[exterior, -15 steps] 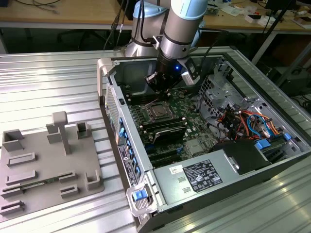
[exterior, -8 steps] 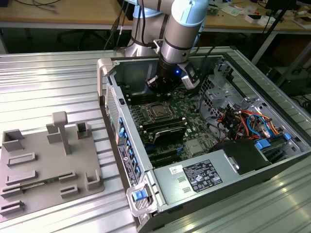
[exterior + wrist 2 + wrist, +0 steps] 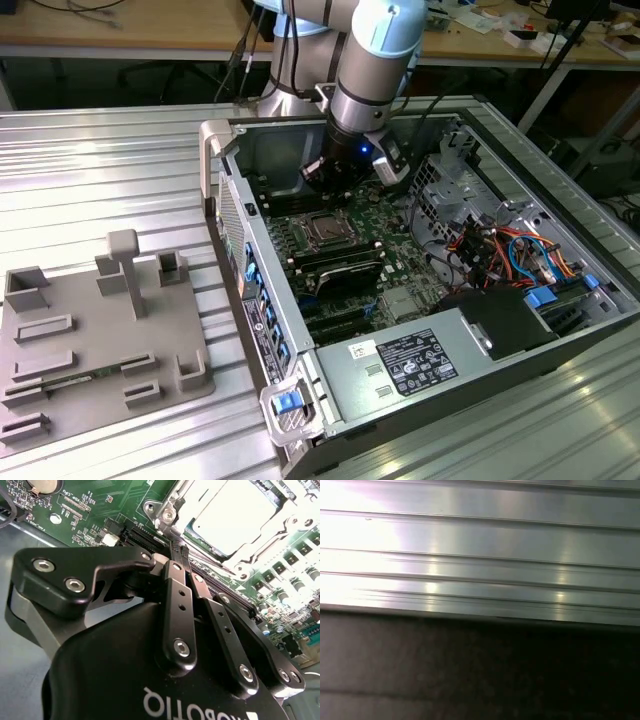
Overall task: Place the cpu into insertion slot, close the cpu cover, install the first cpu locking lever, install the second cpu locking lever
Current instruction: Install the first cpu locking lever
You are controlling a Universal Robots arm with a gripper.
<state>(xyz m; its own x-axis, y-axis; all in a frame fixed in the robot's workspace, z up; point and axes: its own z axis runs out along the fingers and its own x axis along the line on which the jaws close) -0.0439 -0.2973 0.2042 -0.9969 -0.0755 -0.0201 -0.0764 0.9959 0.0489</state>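
Fingers [image 3: 181, 555] are closed on nothing, right beside the cpu [image 3: 235, 515] seated under the cpu cover [image 3: 172, 505]; the green board [image 3: 115, 500] could get scraped.

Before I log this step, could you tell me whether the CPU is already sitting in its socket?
In. In the second wrist view the cpu lies flat in the insertion slot, its silver top framed by the metal rim.

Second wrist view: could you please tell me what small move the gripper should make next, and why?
Probably ease the black gripper slightly toward the thin silver metal cpu cover: its shut fingertips hang just short of its edge, and the silver-grey square cpu already lies inside that frame.
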